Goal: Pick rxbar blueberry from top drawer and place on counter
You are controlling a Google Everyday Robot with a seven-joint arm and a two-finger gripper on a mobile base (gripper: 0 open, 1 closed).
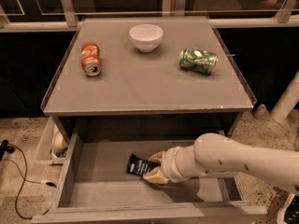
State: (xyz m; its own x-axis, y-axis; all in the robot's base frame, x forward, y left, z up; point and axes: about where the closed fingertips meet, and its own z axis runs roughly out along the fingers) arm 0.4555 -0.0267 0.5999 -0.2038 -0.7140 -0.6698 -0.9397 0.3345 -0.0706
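Gripper (153,166) down inside the open drawer (93,190), at the right end of the snack bar (138,164).

The dark-wrapped snack bar lies flat on the drawer's floor, near its middle and a little toward the back. The white arm (233,160) comes in over the drawer's right wall. Its two tan fingers (157,156) are closed on the bar's right end. The counter (140,85) sits above and behind the drawer. On it, a red can (91,58) lies on its side over the drawer's left part. A white bowl (146,37) stands upright over the drawer's middle, at the far edge. A green can (198,61) lies on its side over the drawer's right part.
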